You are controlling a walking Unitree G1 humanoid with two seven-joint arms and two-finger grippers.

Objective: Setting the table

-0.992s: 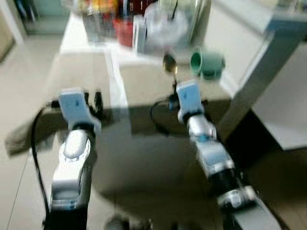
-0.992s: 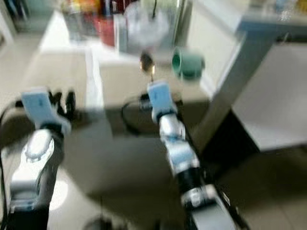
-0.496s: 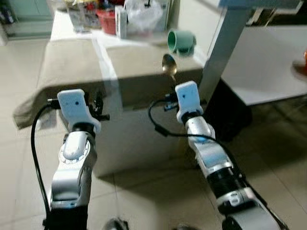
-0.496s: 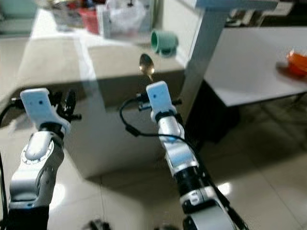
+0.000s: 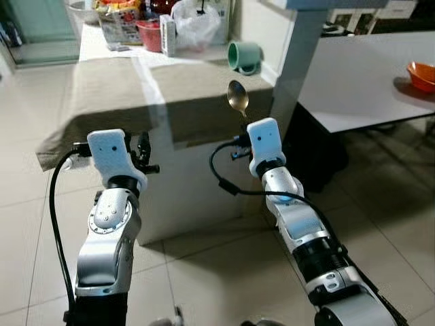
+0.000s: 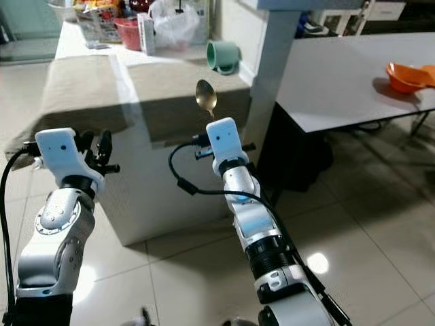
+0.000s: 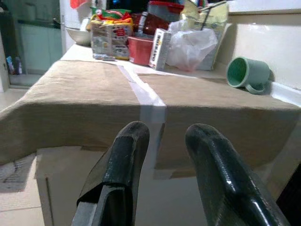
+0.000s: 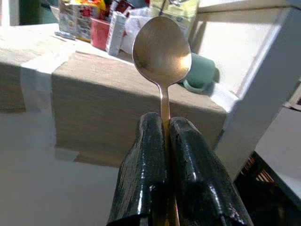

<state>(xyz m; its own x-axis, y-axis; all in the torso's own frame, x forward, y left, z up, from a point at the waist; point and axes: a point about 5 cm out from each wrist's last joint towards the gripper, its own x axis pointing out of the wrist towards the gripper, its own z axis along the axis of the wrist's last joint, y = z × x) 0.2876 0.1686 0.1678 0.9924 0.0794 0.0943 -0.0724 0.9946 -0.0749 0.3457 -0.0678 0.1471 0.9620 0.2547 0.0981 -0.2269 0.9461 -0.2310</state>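
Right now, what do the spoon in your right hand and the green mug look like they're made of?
Spoon: likely metal, brushed golden finish with soft glints, clamped in the right hand. Green mug, lying on its side: probably glazed ceramic, smooth and thick-walled, though plastic is possible.

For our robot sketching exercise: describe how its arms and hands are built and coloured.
Both arms are silver, jointed metal. Each wrist carries a white box with two small dark dots. A black cable loops along each arm. The left hand and right hand each end in two long, glossy black fingers.

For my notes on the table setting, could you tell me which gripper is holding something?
The right gripper: its black fingers are shut on the golden metal spoon, bowl upward. The left gripper is open.
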